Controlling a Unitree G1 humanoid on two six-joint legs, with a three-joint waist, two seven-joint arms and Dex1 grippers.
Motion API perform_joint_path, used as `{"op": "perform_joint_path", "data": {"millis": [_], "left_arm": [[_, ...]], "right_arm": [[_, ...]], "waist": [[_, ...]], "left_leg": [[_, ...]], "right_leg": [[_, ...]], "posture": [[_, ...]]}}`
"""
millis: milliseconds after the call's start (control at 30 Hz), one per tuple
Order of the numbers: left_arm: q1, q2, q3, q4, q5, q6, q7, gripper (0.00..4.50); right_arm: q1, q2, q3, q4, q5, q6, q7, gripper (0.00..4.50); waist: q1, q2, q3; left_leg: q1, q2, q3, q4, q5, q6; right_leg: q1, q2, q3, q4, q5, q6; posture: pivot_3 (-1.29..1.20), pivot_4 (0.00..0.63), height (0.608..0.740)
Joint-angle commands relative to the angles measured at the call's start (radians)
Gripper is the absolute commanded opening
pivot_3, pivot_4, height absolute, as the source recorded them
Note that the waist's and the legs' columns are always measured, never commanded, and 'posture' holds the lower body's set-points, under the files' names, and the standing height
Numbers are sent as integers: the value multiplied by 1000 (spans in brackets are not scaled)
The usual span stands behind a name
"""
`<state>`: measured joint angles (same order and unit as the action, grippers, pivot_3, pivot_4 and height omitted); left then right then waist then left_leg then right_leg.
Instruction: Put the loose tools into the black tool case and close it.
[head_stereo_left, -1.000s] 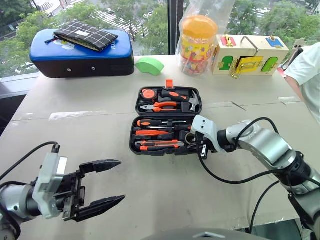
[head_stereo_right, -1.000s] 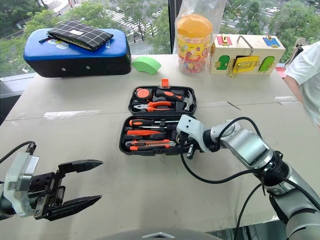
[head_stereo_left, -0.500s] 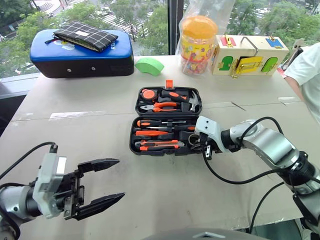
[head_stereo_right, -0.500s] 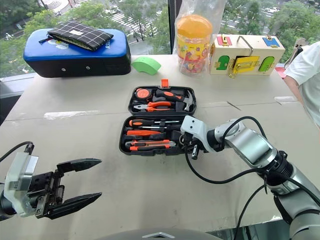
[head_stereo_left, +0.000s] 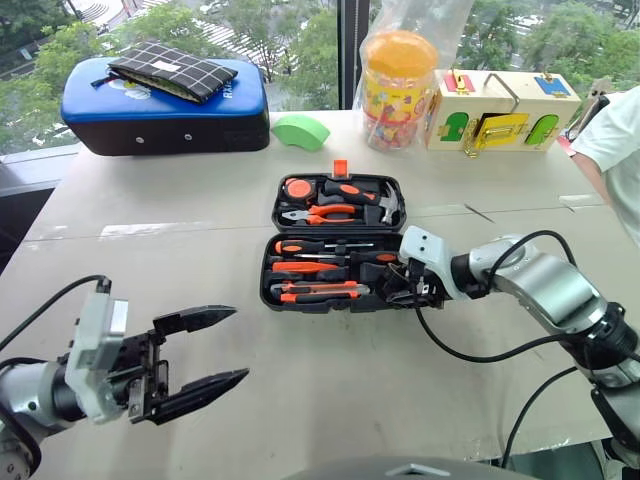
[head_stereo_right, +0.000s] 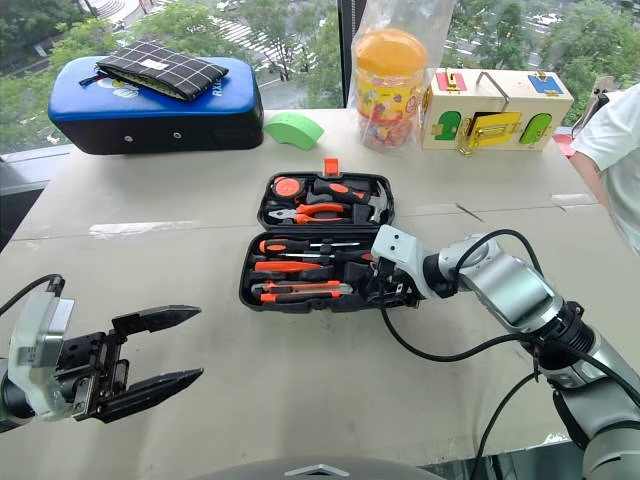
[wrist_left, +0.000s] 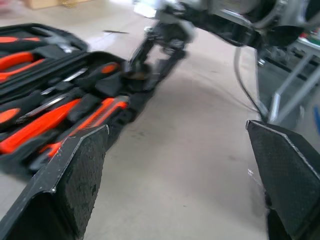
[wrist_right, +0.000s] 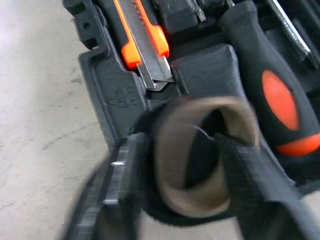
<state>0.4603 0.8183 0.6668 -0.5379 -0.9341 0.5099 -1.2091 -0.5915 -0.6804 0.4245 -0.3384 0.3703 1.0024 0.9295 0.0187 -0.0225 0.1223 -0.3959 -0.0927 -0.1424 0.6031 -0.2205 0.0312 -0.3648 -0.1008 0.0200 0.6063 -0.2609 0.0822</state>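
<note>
Right gripper: shifted right since earlier frame, jaws parting around the tape ring, at near right corner of black tool case, open mid-table. Left gripper: spread wide, empty. Risk: ring snagging on a finger, lifting out. Surface: pale table; windows, trees beyond

Silver-grey arm shells, white wrist blocks, looping black cables, black tapered fingers with textured pads.
</note>
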Motion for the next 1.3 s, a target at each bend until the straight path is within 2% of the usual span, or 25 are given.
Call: {"op": "perform_joint_path", "data": {"millis": [33,133,267,300,333,400,500,600,733,833,967,1133,1300], "left_arm": [[-172,73,5,197,-42,96,105,4500],[-349,124,-43,393,-26,147,119,4500],[-423,-117,-279,421,160,4,244,4500],[-446,-141,-300,443,195,-8,280,4500],[-463,-150,-307,461,216,-13,303,4500],[-521,-162,-336,481,247,1,344,4500],[-612,-177,-371,502,302,39,451,4500],[-761,-183,-421,538,351,182,597,4500],[-922,-239,-434,584,337,286,685,4500],[-1068,-284,-438,712,380,328,778,4500],[-1213,-292,-457,974,478,268,816,4500],[-1302,-267,-481,1199,548,236,764,4500],[-1320,-242,-469,1306,562,265,708,2288]], "right_arm": [[9,22,-140,-97,117,17,19,2460],[12,64,-267,-117,214,90,-25,2460],[42,54,-311,-176,261,109,-42,2460],[49,53,-310,-183,259,103,-50,2460],[55,52,-310,-189,259,98,-57,2460],[57,61,-311,-183,263,99,-76,2460],[26,92,-278,-118,190,62,-155,2460],[-59,175,-279,67,77,20,-306,2460],[-165,260,-323,292,14,20,-423,2460],[-252,305,-327,492,-37,-11,-470,2460],[-368,361,-338,774,-73,-88,-475,2460],[-442,398,-312,995,-112,-173,-398,2460],[-483,419,-352,1135,-117,-220,-353,2508]], "waist": [[-3,0,1],[-7,0,1],[-5,3,-1],[-6,2,-1],[-6,-6,-1],[-6,-13,0],[-3,-11,1],[-4,-10,2],[-5,-12,1],[-5,-16,-1],[-22,-17,-2],[-45,-17,-2],[-61,-18,-3]], "left_leg": [[0,0,-2,0,1,-1],[1,1,-2,0,1,-2],[2,-2,0,-1,1,-1],[2,-2,1,-2,1,-1],[2,-2,1,-2,1,-1],[-1,0,1,-3,6,-1],[-3,2,-1,-3,5,-2],[-2,1,0,-2,5,-7],[-2,0,-1,-2,10,-6],[-3,0,-2,-3,12,-9],[-1,0,3,-4,12,-9],[0,0,5,-4,12,-9],[1,1,4,-3,12,-9]], "right_leg": [[0,1,-2,1,0,1],[-1,5,-1,2,2,3],[-1,3,3,2,3,4],[-1,2,4,1,3,4],[-1,2,4,1,3,4],[-6,0,4,3,3,3],[-8,1,2,3,6,-1],[-7,2,3,4,6,-1],[-7,7,3,6,7,0],[-11,8,2,8,7,0],[-13,7,-1,12,7,-1],[-14,6,-1,18,7,-1],[-14,5,-2,19,7,0]], "posture": [[0,150,740],[0,150,740],[0,150,740],[0,150,740],[0,150,740],[0,150,740],[0,150,740],[0,150,740],[0,150,740],[0,150,740],[0,150,740],[0,150,740],[0,150,740]]}}
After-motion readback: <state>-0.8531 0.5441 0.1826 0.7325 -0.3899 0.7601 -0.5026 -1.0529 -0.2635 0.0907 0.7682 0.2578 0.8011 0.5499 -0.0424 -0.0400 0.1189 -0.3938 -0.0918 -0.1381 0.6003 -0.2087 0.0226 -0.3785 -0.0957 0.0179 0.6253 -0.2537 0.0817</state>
